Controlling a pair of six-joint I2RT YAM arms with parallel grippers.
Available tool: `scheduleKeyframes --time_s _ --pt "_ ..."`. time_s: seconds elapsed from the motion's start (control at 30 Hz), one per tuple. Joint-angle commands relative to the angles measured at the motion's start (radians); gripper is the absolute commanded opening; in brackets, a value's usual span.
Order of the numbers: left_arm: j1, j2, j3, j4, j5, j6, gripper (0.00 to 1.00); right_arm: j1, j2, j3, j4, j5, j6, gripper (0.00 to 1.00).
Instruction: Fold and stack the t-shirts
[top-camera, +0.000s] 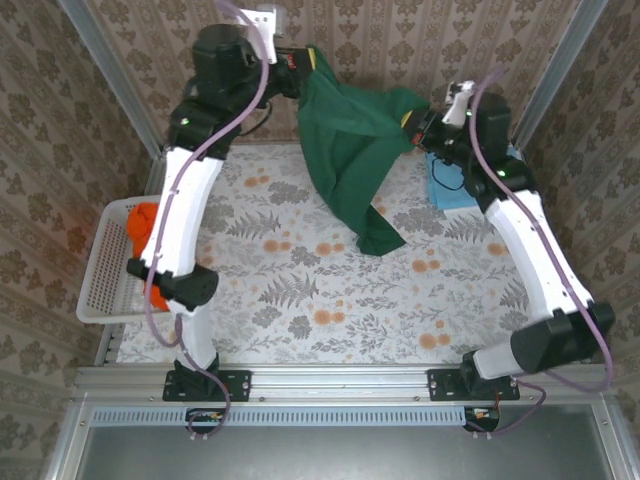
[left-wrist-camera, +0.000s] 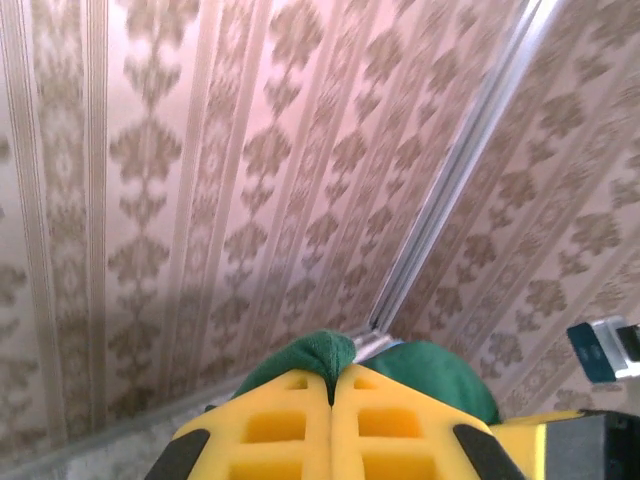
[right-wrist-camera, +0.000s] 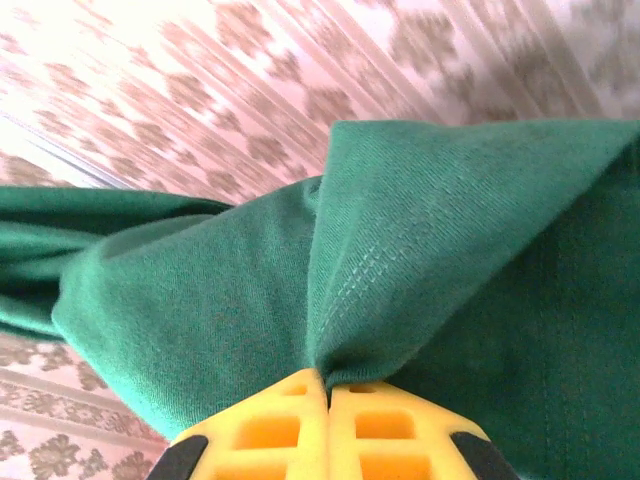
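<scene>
Two robot arms hold the dark green t-shirt (top-camera: 350, 150) aloft over the far side of the floral table (top-camera: 300, 310), its lower corner trailing down to about the tabletop. The left gripper (left-wrist-camera: 331, 385) has its yellow fingers pressed together on a small tuck of green cloth at the shirt's upper left. The right gripper (right-wrist-camera: 327, 388) pinches a gathered fold at the upper right, fingers likewise closed tight on the fabric. The light blue t-shirt (top-camera: 462, 192) lies on the table beneath the right arm, and an orange t-shirt (top-camera: 143, 222) sits in the white basket (top-camera: 100, 280) at the left edge.

The risks look plain enough. Each grip takes in only a narrow bite of cloth, so a sharp pull apart could likely slip one corner free and drop the shirt in a heap. The cloth hangs bunched and twisted between the arms, not spread; lowered as it is, it would probably land creased and hard to fold square. The trailing corner may also drag and tuck under, and a low sweep by the right arm could disturb the blue shirt below
</scene>
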Motion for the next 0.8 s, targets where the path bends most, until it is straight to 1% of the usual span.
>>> scheduleKeyframes --time_s 0.0,0.07,0.1,0.17,0.2,0.23,0.27,0.3,0.33,0.37,0.43,0.47,0.5,0.53,0.57,0.6,0.63,0.67,0.7,0.73,0.77 --pt "-0.002 -0.125 -0.139 0.083 0.037 0.11 0.0 0.01 -0.093 0.0 0.014 0.032 -0.073 0.01" --pt "-0.001 -0.216 -0.275 0.096 0.071 0.122 0.0 0.022 -0.141 -0.058 0.041 -0.016 -0.093 0.02" --pt "-0.003 -0.274 -0.384 0.11 0.095 0.124 0.0 0.032 -0.173 -0.109 0.062 -0.041 -0.1 0.03" --pt "-0.009 -0.41 -0.618 0.171 0.107 0.104 0.0 0.059 -0.241 -0.212 0.092 -0.059 -0.108 0.04" --pt "-0.009 -0.495 -0.777 0.225 0.101 0.085 0.0 0.083 -0.278 -0.274 0.1 -0.057 -0.106 0.03" --pt "-0.009 -0.585 -0.913 0.275 0.078 0.073 0.04 0.12 -0.312 -0.332 0.1 -0.058 -0.094 0.02" --pt "-0.009 -0.663 -1.041 0.32 0.027 0.052 0.13 0.162 -0.335 -0.385 0.098 -0.067 -0.088 0.02" --pt "-0.008 -0.744 -1.184 0.361 -0.05 0.015 0.22 0.229 -0.357 -0.447 0.094 -0.067 -0.084 0.02" --pt "-0.002 -0.835 -1.307 0.379 -0.147 -0.017 0.23 0.305 -0.372 -0.511 0.089 -0.044 -0.069 0.02" --pt "0.005 -0.901 -1.394 0.369 -0.238 -0.048 0.24 0.371 -0.378 -0.574 0.101 -0.019 -0.041 0.03" --pt "0.055 -1.038 -1.551 0.278 -0.464 -0.152 0.35 0.526 -0.361 -0.703 0.157 0.015 0.03 0.12" --pt "0.109 -1.082 -1.6 0.237 -0.52 -0.197 0.33 0.584 -0.341 -0.731 0.156 0.041 0.049 0.16" --pt "0.17 -1.122 -1.647 0.198 -0.536 -0.239 0.32 0.644 -0.314 -0.746 0.144 0.067 0.056 0.27" --pt "0.236 -1.146 -1.677 0.185 -0.499 -0.27 0.35 0.683 -0.29 -0.747 0.115 0.085 0.051 0.42" --pt "0.29 -1.152 -1.695 0.186 -0.444 -0.291 0.44 0.694 -0.276 -0.736 0.074 0.094 0.044 0.5" --pt "0.341 -1.144 -1.699 0.19 -0.362 -0.311 0.47 0.688 -0.272 -0.714 0.01 0.112 0.028 0.54" --pt "0.371 -1.127 -1.696 0.205 -0.299 -0.321 0.49 0.669 -0.287 -0.692 -0.054 0.158 0.008 0.59" --pt "0.379 -1.105 -1.689 0.218 -0.272 -0.322 0.53 0.643 -0.313 -0.685 -0.087 0.204 -0.001 0.64" --pt "0.377 -1.076 -1.677 0.228 -0.245 -0.322 0.57 0.595 -0.352 -0.693 -0.092 0.24 -0.001 0.7" --pt "0.376 -1.033 -1.653 0.234 -0.204 -0.316 0.59 0.535 -0.389 -0.714 -0.071 0.252 0.011 0.73" --pt "0.369 -0.978 -1.625 0.235 -0.162 -0.305 0.62 0.479 -0.411 -0.732 -0.048 0.252 0.022 0.73"
